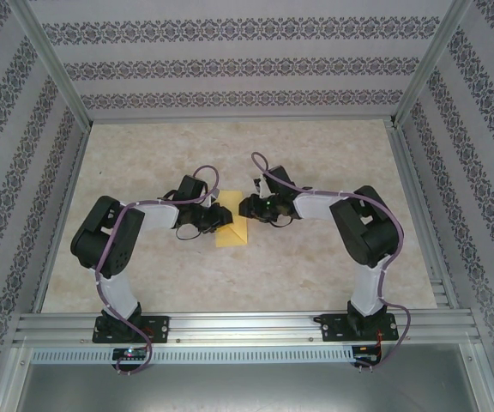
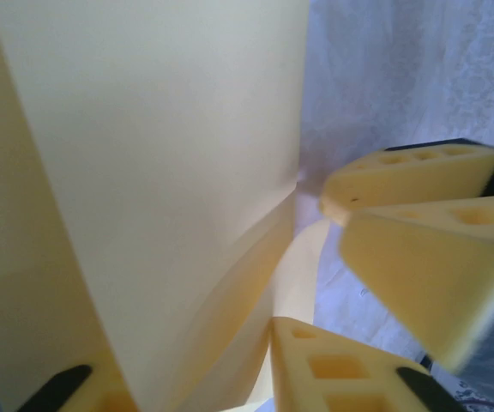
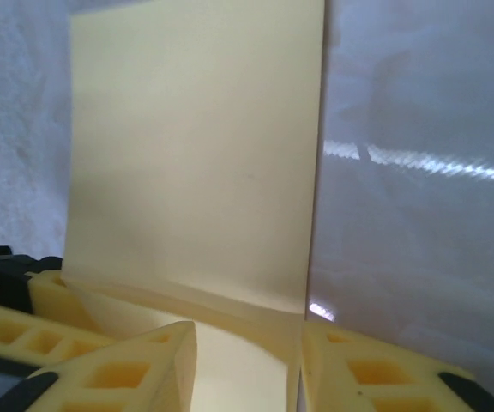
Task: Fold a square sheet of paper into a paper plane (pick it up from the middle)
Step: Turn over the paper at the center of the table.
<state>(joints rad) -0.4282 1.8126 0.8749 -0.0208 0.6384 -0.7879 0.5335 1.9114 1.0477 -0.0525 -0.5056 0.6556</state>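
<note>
Thin yellow square paper sheet [image 1: 232,233]: partly folded (one crease visible), at centre of pale marbled tabletop [image 1: 316,266], between both grippers. Right gripper [image 1: 246,207]: jaws apart astride paper edge. Left gripper [image 1: 223,217]: paper between fingers, grip indeterminable.

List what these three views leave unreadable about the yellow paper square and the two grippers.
Top view: the thin yellow paper square is tiny; the left gripper and right gripper meet over its far edge, so creases under them are unreadable.
Left wrist view: the square runs off the top and left edges; one left finger is mostly behind it, so grip is unclear.
Right wrist view: its lower end is cut off between the foam fingers.
</note>
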